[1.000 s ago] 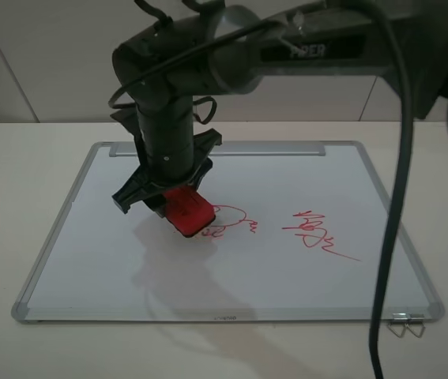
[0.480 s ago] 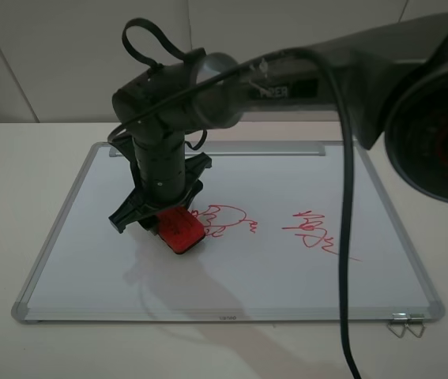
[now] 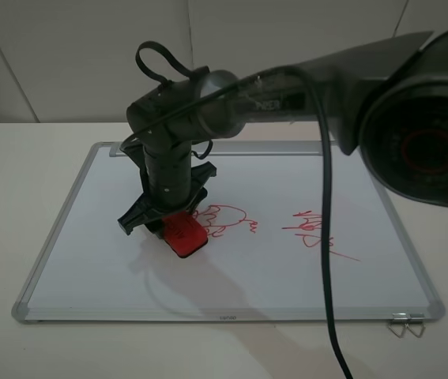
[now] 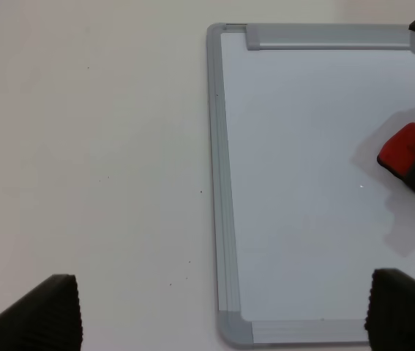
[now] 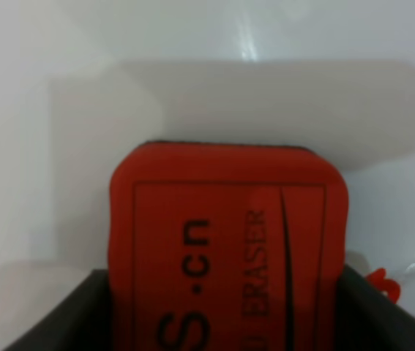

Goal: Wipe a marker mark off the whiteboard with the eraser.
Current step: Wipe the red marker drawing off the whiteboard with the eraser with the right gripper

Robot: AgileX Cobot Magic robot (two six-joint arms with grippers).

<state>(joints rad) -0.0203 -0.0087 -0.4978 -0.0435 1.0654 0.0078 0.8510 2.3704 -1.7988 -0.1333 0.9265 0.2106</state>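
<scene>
The whiteboard (image 3: 113, 260) lies flat on the table, its tray bar at the far edge. On its middle sits the red loopy marker mark (image 3: 227, 219). My right gripper (image 3: 178, 227) reaches across from the right and is shut on the red eraser (image 3: 186, 238), which rests on the board just left of the mark. In the right wrist view the eraser (image 5: 225, 248) fills the space between both dark fingers (image 5: 61, 314), and a bit of the marker mark (image 5: 379, 284) shows beside it. My left gripper (image 4: 225, 313) is open in the air short of the whiteboard, away from the eraser (image 4: 403, 150).
A spiky red scribble with a long tail (image 3: 312, 230) lies on the board's right half. A metal binder clip (image 3: 407, 324) sits at the board's front right corner. The right arm's black cable (image 3: 328, 260) hangs across the board's right side.
The right gripper has lowered the eraser onto the board at the mark's left end. The arm has dropped lower.
</scene>
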